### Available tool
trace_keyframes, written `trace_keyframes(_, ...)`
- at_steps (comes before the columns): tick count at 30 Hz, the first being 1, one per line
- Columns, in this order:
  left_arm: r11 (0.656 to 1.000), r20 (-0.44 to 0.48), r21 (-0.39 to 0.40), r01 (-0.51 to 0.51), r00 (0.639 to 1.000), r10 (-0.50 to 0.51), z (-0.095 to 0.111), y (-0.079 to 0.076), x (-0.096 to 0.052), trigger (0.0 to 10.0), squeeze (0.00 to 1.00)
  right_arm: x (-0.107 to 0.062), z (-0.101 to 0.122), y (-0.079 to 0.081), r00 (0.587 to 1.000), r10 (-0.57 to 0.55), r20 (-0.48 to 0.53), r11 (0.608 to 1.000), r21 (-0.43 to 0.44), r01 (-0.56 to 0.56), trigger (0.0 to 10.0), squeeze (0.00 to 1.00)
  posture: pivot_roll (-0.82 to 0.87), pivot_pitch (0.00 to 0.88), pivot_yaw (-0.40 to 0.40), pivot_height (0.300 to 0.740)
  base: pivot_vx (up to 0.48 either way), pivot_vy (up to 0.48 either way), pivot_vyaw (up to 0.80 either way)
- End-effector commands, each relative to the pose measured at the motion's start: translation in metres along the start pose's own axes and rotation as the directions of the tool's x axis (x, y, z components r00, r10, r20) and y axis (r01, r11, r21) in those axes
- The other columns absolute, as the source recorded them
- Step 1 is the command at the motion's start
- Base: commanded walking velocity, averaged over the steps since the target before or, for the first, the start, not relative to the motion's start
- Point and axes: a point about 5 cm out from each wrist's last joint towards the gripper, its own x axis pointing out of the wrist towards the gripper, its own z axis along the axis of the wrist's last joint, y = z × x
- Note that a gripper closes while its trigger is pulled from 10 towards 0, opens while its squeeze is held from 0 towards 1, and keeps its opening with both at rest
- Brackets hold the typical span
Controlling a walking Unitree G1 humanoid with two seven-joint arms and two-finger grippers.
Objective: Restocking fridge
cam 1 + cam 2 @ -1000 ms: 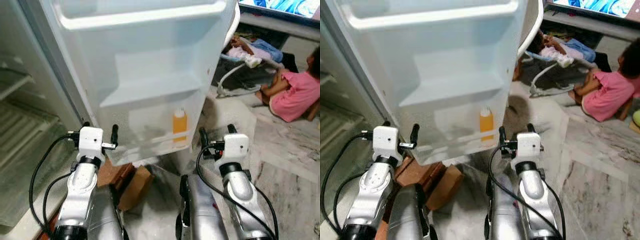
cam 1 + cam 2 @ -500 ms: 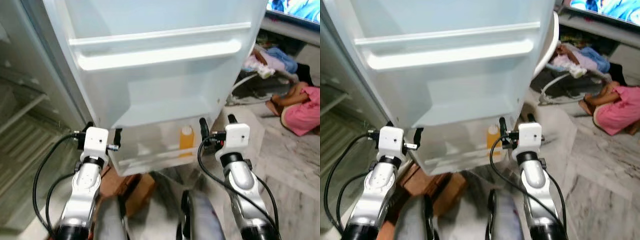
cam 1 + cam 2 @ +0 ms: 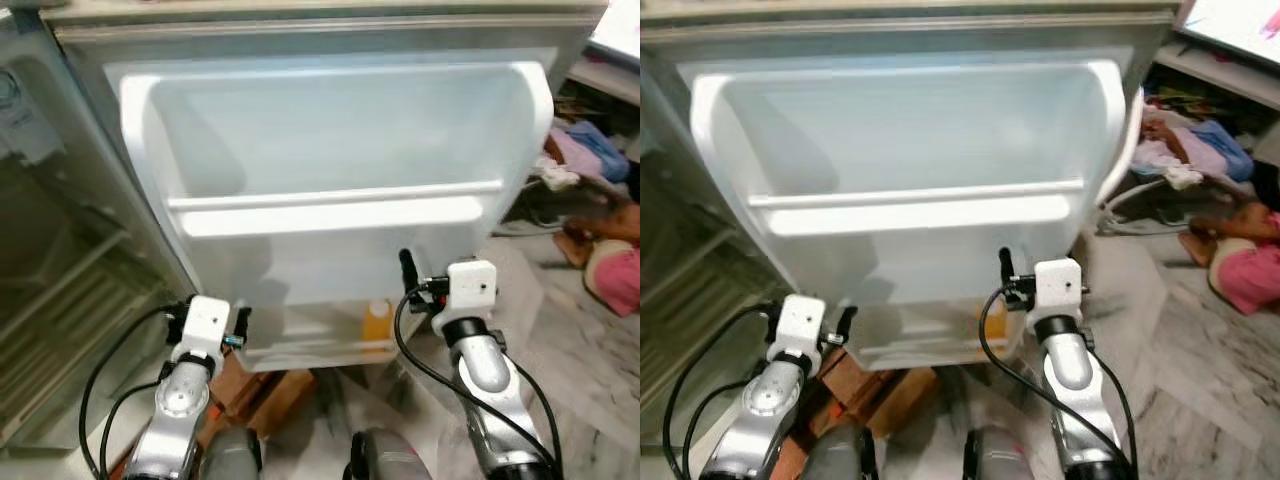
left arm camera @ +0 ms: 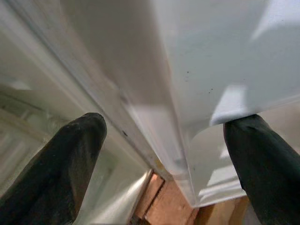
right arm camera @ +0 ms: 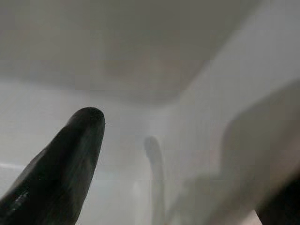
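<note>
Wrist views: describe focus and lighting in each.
Left wrist view: fingers soft and close, door edge unevenly lit with a bright patch upper right. Right wrist view: hazy and grey, finger blurred, faint shadows on the white door wall.

Our two head eyes look forward and down from above both arms, close to the open fridge door (image 3: 330,190); they share its white shelves, the orange bottle (image 3: 377,322) and the floor beyond. Our left wrist camera looks along the left gripper (image 4: 164,159), its fingers spread, very near the door's hinge-side edge, with the brown box (image 4: 164,213) just past the tips. Our right wrist camera looks along the right gripper (image 5: 187,173), fingers parted, hard up against the door's pale inner wall.
</note>
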Motion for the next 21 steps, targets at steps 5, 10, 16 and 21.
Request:
trace_keyframes(5,0.991,0.314,-0.040,-0.126,0.940,0.132,0.075,0.028,0.017,10.0,0.00,0.011,0.009,0.010,0.998,0.053,0.030,0.998,0.026,-0.053,10.0,0.00,-0.03,0.000,-0.019,0.740,0.000,0.000,0.00)
trace_keyframes(10,0.989,0.331,-0.037,-0.140,0.932,0.145,0.080,0.032,0.020,10.0,0.00,0.017,0.012,0.012,0.997,0.065,0.042,0.998,0.019,-0.066,10.0,0.00,-0.03,0.000,-0.017,0.740,0.000,0.000,0.00)
trace_keyframes(16,0.990,0.329,-0.039,-0.133,0.934,0.138,0.078,0.030,0.019,10.0,0.00,0.015,0.011,0.018,0.997,0.070,0.038,0.997,0.010,-0.070,10.0,0.00,-0.03,0.000,-0.016,0.740,-0.221,0.000,0.00)
trace_keyframes(21,0.992,0.320,-0.038,-0.119,0.939,0.125,0.074,0.025,0.017,10.0,0.00,0.010,0.008,0.020,0.997,0.069,0.031,0.997,0.019,-0.069,10.0,0.00,-0.02,0.000,-0.019,0.740,-0.280,0.000,0.00)
